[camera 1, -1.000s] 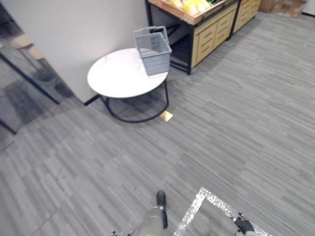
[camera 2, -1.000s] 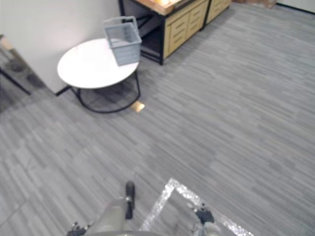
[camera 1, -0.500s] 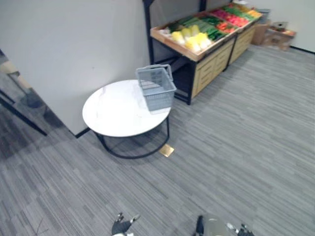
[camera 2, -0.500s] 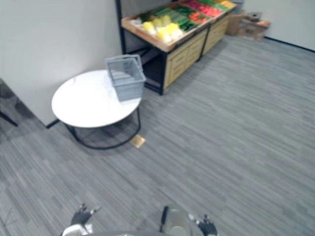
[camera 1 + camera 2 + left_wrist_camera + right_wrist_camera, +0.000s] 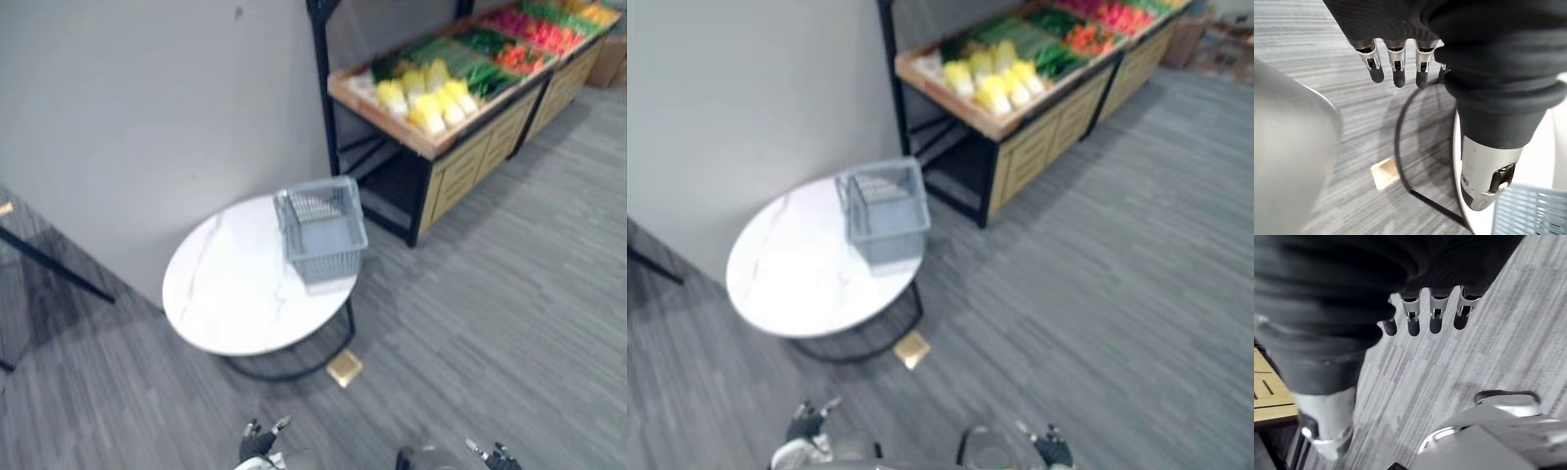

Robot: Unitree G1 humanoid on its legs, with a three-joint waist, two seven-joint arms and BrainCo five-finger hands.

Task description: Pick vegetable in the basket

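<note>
Left wrist view: the fingers of the left hand [image 5: 1396, 61] are straight, apart and holding nothing. The right hand [image 5: 1432, 316] is the same. Judged not begun: the basket [image 5: 321, 235] stands mid-frame on the white table [image 5: 225, 304], and the vegetables [image 5: 431, 98] lie on the stand [image 5: 470, 162], upper right. Eye views give this layout; wrist views give finger state.

The basket [image 5: 321, 235] is matt grey plastic lattice. The table [image 5: 223, 294] has a smooth white top veined like marble, faintly glossy, on a thin black metal frame [image 5: 1397, 142]. The floor [image 5: 509, 323] is matt grey carpet with a streaked weave. The stand [image 5: 465, 171] is pale wood with black metal posts [image 5: 321, 78]. The left hand [image 5: 1395, 61] and right hand [image 5: 1435, 308] wear matt dark ribbed covers over silver metal fingers.
</note>
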